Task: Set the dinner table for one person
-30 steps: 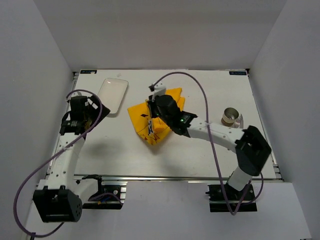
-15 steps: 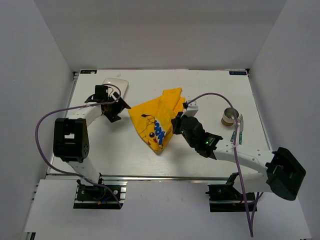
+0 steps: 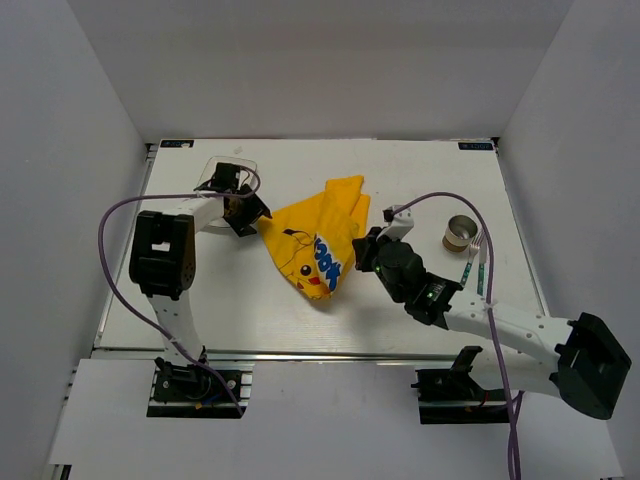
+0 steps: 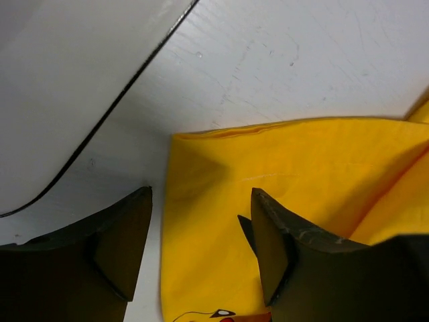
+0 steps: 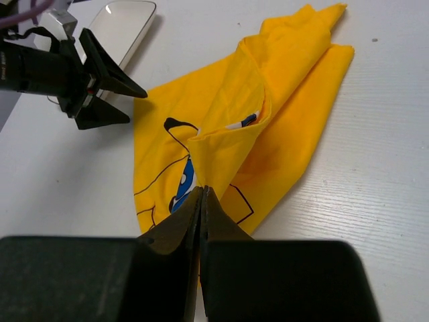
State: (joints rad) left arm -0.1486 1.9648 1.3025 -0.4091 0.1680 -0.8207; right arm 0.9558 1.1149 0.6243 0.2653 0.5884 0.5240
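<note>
Tabletop: lying white and flat under everything, a metal rail running along its near edge
Cloth: yellow and printed, lying rumpled near the middle of the tabletop
Left tool: standing open, its fingers straddling the cloth's far left corner, just beside the plate
Right tool: closed, pinching a raised fold at the cloth's right side
Plate: white, sitting at the far left
Cup: sitting at the right, well apart from the cloth
</note>
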